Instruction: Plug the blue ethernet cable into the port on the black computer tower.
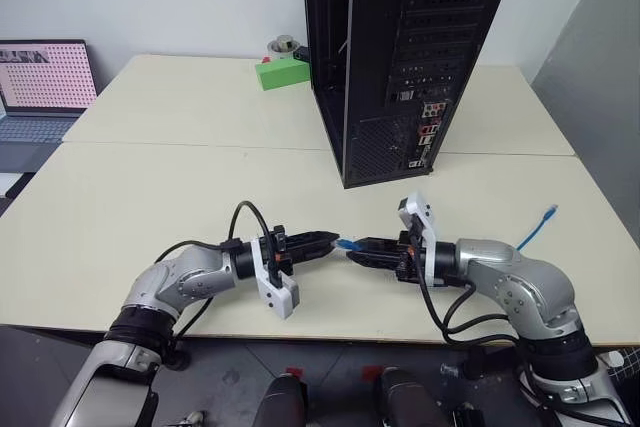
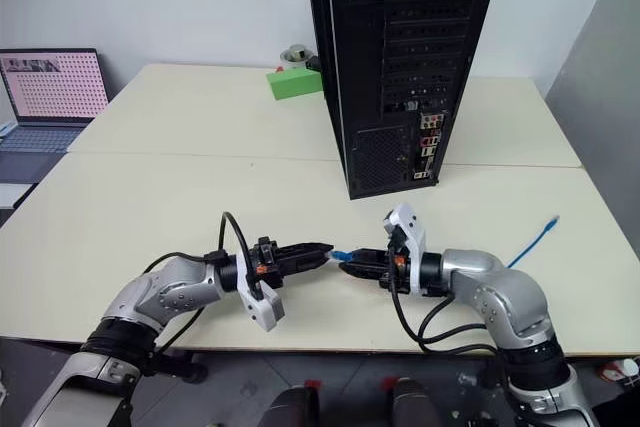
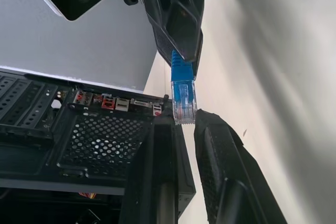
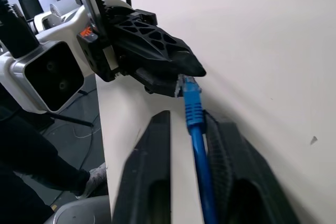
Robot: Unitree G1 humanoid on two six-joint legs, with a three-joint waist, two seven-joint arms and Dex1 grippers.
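The black computer tower (image 1: 400, 47) stands upright at the back middle of the table, its rear panel facing me. Low on that panel sits a cluster of small coloured connectors (image 1: 429, 132); the port among them is too small to pick out. Near the table's front edge my two grippers meet tip to tip. My left gripper (image 1: 334, 239) points right and is shut on the clear plug tip of the blue ethernet cable (image 3: 182, 90). My right gripper (image 1: 354, 248) points left, closing on the cable's blue boot just behind the plug. The cable's other end (image 1: 549, 213) lies on the table at the right.
A green box (image 1: 282, 73) with a round grey object (image 1: 285, 45) behind it stands left of the tower. An open laptop (image 1: 45, 87) sits at the far left. The table's front edge (image 1: 330, 337) runs just under both arms. A grey wall (image 1: 600, 67) closes the right side.
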